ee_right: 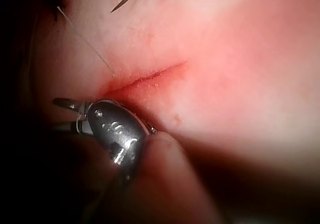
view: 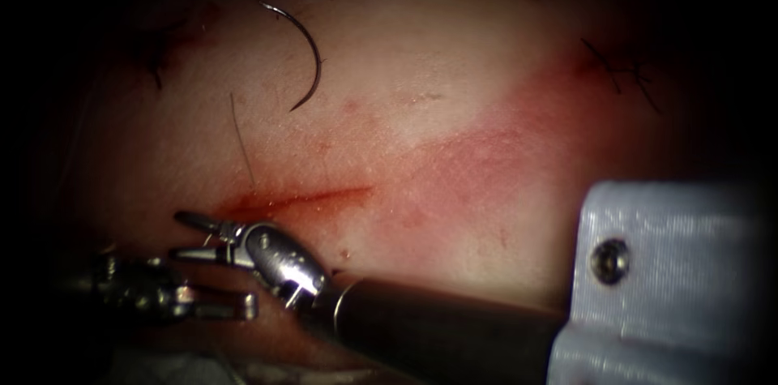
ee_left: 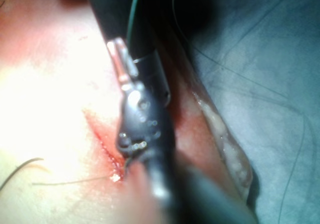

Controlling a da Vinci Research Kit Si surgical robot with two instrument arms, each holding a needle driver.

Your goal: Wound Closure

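Your right tool point(view: 188, 237) sat with its two jaws spread apart and nothing between them, the tips just off the left end of the cut point(view: 300, 200). One jaw pointed at the reddened left end of the cut, the other lay a little below it, so the tool looked posed beside the wound rather than working in it. In the right wrist view the same tool point(ee_right: 65, 115) showed its jaws parted beside the cut point(ee_right: 145, 76).

Your left tool point(view: 219, 304) lay lower and further left, in the dark below the right tool; its jaws looked slightly parted and a green thread ran from them.

Neither tool held the needle point(view: 301, 49). It lay free on top of the tissue point(view: 454, 109), well above the cut and apart from both tools, its whole curve visible and not in the tissue. A strand of thread point(view: 241, 138) ran from the left end of the cut up toward the needle, slack, which fits with nothing pulling on it. In the left wrist view this thread point(ee_left: 70, 182) reached the cut's end.

Red fluid point(view: 486, 158) stained the tissue right of the cut, and dark cut ends of thread point(view: 624, 73) lay at the upper right.
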